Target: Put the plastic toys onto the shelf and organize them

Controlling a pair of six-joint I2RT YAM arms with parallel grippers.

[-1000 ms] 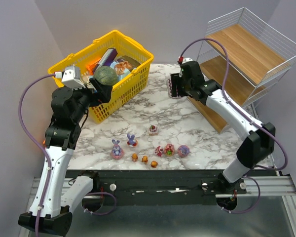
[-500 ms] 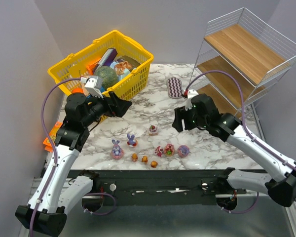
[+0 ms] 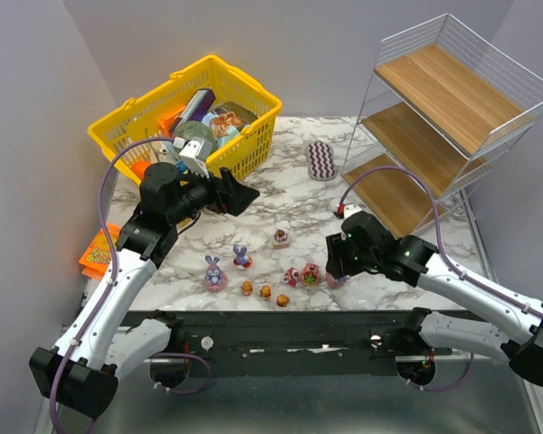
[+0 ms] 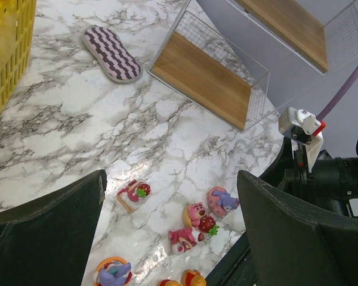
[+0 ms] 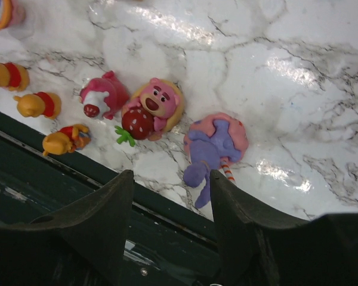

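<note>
Plastic toys (image 3: 266, 292), top view: nine small figures in a loose row along the near edge of the marble table (image 3: 299, 208), well apart from the shelf. None has shifted since the earlier frames.
Shelf (image 3: 434, 99), top view: far right, upright, with three wooden boards in a white wire frame.
Right gripper (image 3: 337, 264), top view: low over the right end of the row, partly covering the lying purple bunny (image 3: 338, 278). Half a second ago it hung mid-table, and a second ago it was up by the shelf.
Left gripper (image 3: 244, 197), top view: fingers apart, above the table left of centre. It has come forward from the yellow basket (image 3: 145, 117).
Other stock, top view: purple zigzag pad (image 3: 320, 160) at far centre, orange packet (image 3: 98, 255) at the left edge.
Left gripper fingers (image 4: 48, 226), left wrist view: wide apart with nothing between them.
Toys, left wrist view: strawberry bear (image 4: 195, 215) beside the lying purple bunny (image 4: 222, 199), which is the right-most.
Shelf, left wrist view: lowest board (image 4: 203, 83) is far, with the purple zigzag pad (image 4: 111, 52) to its left.
Right gripper (image 5: 171, 176), right wrist view: jaws apart, gripping nothing. The lying purple bunny (image 5: 213, 146) is just beyond the right fingertip.
Neighbours, right wrist view: strawberry bear (image 5: 152, 110) just off the bunny's left side, then a pink-and-white figure (image 5: 101, 95). Three orange bears (image 5: 39, 104) are farther left.
</note>
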